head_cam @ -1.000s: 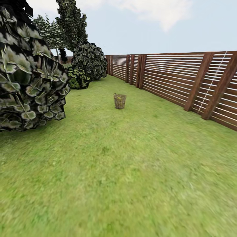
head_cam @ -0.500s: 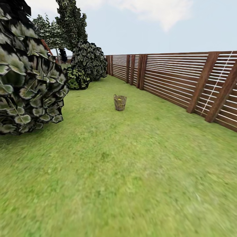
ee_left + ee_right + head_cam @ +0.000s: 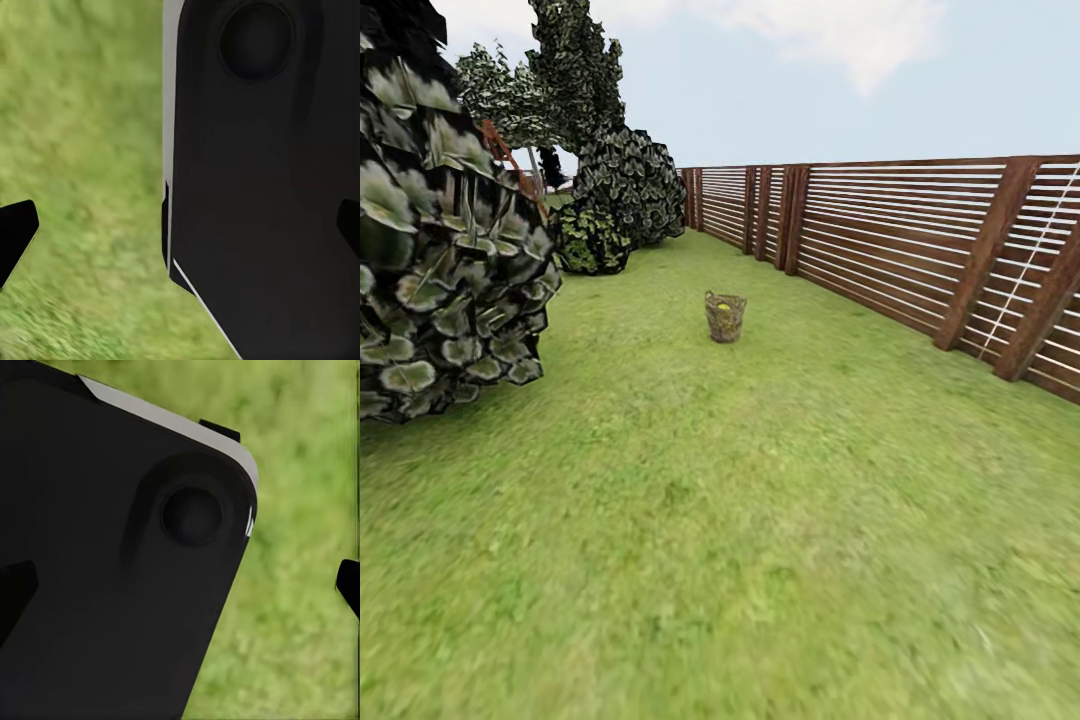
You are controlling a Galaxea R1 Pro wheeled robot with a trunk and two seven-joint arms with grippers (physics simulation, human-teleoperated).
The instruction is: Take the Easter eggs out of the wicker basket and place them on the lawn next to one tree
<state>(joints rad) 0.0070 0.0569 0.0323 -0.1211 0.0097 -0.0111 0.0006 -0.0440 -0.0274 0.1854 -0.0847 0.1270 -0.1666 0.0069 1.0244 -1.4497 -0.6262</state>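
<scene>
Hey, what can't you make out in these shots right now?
- Eggs: head view, the basket is far off; a yellow speck shows inside, too small to count.
- Tree trunk: head view, leaves cover it, cut by the left edge.
- Left pincer and right pincer: wrist views, fingertips cut at the edges, dark robot body in front.

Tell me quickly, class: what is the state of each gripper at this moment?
Left gripper: open, fingertips far apart, holding nothing, over the lawn.
Right gripper: open, fingertips far apart, holding nothing.
</scene>
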